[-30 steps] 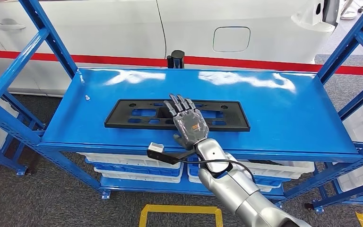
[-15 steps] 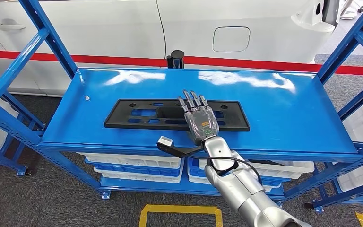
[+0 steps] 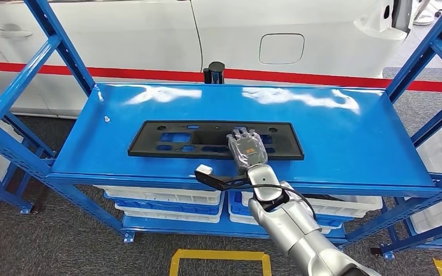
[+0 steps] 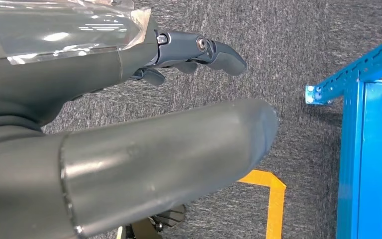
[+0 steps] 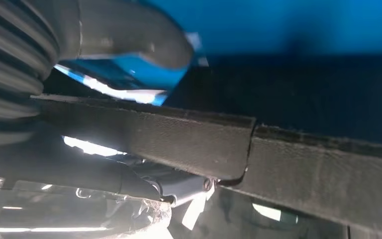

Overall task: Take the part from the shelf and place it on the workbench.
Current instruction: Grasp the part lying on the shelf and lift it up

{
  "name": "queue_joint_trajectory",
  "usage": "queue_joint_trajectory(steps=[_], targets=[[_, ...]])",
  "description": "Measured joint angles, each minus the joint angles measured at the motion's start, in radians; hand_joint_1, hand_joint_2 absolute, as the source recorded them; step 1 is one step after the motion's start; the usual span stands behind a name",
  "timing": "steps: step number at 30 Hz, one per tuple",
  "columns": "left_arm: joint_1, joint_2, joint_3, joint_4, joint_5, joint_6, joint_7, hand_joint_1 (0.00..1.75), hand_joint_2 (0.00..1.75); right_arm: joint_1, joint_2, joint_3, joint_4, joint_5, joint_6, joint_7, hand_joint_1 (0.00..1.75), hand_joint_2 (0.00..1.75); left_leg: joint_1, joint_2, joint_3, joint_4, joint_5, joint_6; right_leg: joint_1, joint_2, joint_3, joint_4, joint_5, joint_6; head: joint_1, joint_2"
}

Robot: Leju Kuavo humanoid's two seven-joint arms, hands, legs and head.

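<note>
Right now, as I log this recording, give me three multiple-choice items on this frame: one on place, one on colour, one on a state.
1. Where does the black part lie?
A. on the top shelf
B. on the floor
C. in a white bin

2. What colour is the shelf frame?
A. yellow
B. blue
C. green

3. What is the right hand doing?
A. hanging beside the body
B. holding the part in the air
C. resting on the part at its near edge

Answers: 1 A, the part lies flat on the shelf top; 2 B, posts and deck are blue; 3 C, the hand lies over the part, which is still down on the shelf.
</note>
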Motion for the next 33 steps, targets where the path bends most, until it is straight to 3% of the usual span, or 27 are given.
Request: queue_joint_trajectory(steps=[6, 24, 28, 29, 33], targets=[[0.006, 0.0, 0.018, 0.0, -0.014, -0.006, -0.001, 0.0, 0.0, 0.0, 0.0, -0.001, 0.001, 0.018, 0.012, 0.013, 1.74, 1.75, 0.0, 0.0, 0.003, 0.0, 0.0, 0.0, 0.0, 0.0, 0.002, 0.0, 0.0, 0.0, 0.0, 0.0], [0.007, 0.0, 0.05, 0.0, -0.058, -0.012, -0.001, 0.0, 0.0, 0.03, -0.007, -0.032, -0.036, 0.036, -0.013, 0.018, 1.75, 1.75, 0.0, -0.001, 0.004, 0.0, 0.0, 0.0, 0.0, 0.0, 0.004, 0.0, 0.0, 0.0, 0.0, 0.0], [0.007, 0.0, 0.055, 0.0, -0.079, -0.008, -0.004, 0.0, 1.75, 0.062, -0.014, -0.066, -0.088, -0.046, -0.049, -0.014, 1.75, 1.75, 0.0, 0.0, 0.004, 0.0, 0.0, 0.0, 0.0, 0.0, 0.004, 0.0, 0.0, 0.0, 0.0, 0.0], [0.007, 0.0, 0.056, 0.0, -0.087, -0.007, -0.004, 0.0, 1.75, 0.075, -0.016, -0.081, -0.117, -0.097, -0.057, -0.033, 1.75, 1.75, 0.0, 0.0, 0.004, 0.0, 0.0, 0.0, 0.0, 0.0, 0.004, 0.0, 0.0, 0.0, 0.0, 0.0], [0.007, -0.002, 0.065, 0.0, -0.117, -0.004, -0.004, 0.0, 0.0, 0.134, -0.026, -0.162, -0.298, -0.353, -0.069, -0.12, 1.75, 1.75, -0.001, 0.0, 0.003, 0.0, 0.0, 0.0, 0.0, 0.0, 0.003, 0.0, 0.0, 0.0, 0.0, 0.0]])
